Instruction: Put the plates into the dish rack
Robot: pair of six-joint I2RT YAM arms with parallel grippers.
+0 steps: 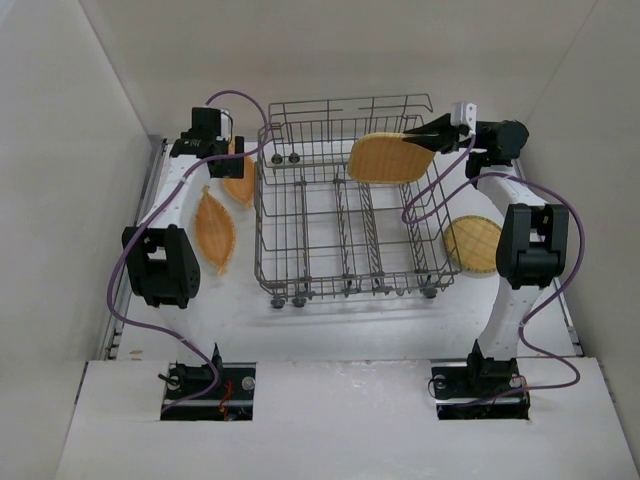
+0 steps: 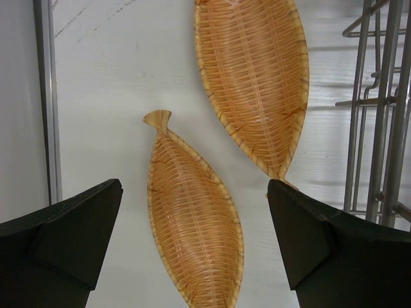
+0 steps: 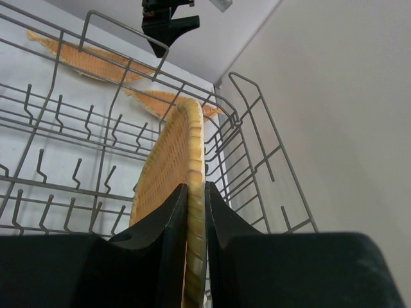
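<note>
The grey wire dish rack [image 1: 345, 205] stands mid-table. My right gripper [image 1: 436, 134] is shut on the rim of an orange-tan woven plate [image 1: 388, 158] and holds it on edge above the rack's back right part. In the right wrist view the plate [image 3: 168, 160] runs between my fingers [image 3: 196, 192]. My left gripper [image 1: 226, 150] is open above two leaf-shaped woven plates left of the rack, one nearer [image 1: 215, 232] and one farther [image 1: 240, 182]. In the left wrist view the open jaws [image 2: 194, 186] straddle one plate [image 2: 192, 224]; the other [image 2: 253, 70] lies beyond. A round plate [image 1: 472, 244] lies right of the rack.
White walls close in on the left, back and right. A metal rail [image 1: 150, 200] runs along the table's left edge. The rack's wires [image 2: 385, 115] stand close to the right of my left gripper. Upright tines [image 3: 77, 122] line the rack floor below the held plate.
</note>
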